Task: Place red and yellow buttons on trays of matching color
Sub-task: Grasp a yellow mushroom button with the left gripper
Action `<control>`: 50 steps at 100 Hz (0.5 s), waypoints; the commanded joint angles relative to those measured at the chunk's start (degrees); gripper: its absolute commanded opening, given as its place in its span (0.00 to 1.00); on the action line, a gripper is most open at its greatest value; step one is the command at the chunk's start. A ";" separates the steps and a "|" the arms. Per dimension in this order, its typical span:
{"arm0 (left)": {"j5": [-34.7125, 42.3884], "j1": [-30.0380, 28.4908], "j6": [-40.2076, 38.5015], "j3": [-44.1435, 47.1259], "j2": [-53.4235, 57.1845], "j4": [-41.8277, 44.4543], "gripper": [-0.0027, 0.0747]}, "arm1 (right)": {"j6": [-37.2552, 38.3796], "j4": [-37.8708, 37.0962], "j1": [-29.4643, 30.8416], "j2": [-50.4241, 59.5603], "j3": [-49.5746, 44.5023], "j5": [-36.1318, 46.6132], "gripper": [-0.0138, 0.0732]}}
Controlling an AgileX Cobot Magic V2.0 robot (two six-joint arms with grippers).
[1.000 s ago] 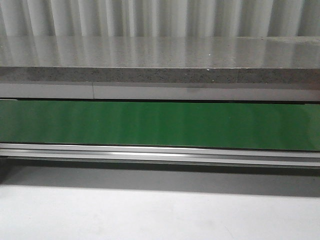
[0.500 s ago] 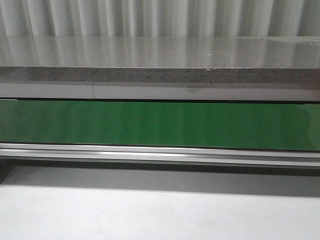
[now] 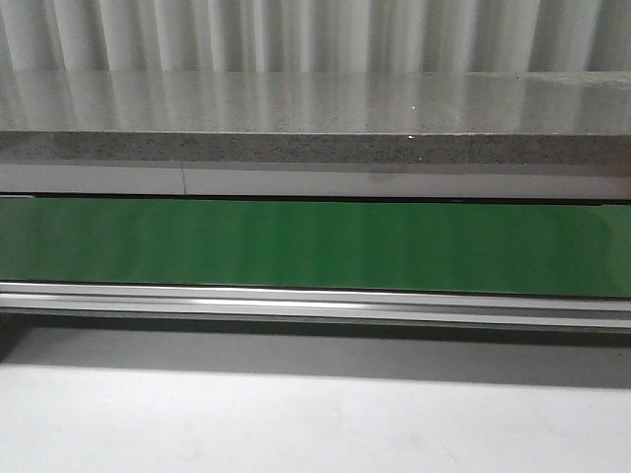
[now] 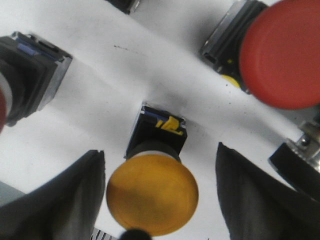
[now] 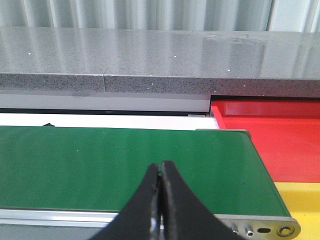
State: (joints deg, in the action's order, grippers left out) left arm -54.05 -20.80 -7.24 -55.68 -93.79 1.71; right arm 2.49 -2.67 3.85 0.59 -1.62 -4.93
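Left gripper (image 4: 160, 200): spread wide, holding nothing, one dark finger (image 4: 70, 200) on each side of the yellow button (image 4: 152, 194).
Yellow button: lying on a white surface (image 4: 115, 80), between the fingers.
Red button (image 4: 282, 52): nearby, apart.
Right gripper (image 5: 160, 175): fingertips pressed together, empty, above the green belt (image 5: 100, 165).
Red tray (image 5: 280, 135): beyond the belt's end.
Yellow tray (image 5: 302, 202): beside the red one.
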 commanded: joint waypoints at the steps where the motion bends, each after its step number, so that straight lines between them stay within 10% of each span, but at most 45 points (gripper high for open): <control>1: 0.41 -0.10 0.07 -1.48 1.50 -0.13 0.50 | -0.24 -0.76 0.09 0.82 1.15 4.30 0.08; 24: 1.14 -0.10 0.07 -1.48 1.77 -0.13 0.23 | -0.24 -0.76 0.09 0.82 1.15 4.30 0.08; 50: 0.33 -0.10 0.50 -2.02 9.02 -0.13 0.22 | -0.24 -0.76 0.09 0.82 1.15 4.30 0.08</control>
State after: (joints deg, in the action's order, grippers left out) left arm -53.39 -20.80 -7.18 -55.68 -89.94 1.71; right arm 2.49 -2.67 3.85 0.59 -1.62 -4.93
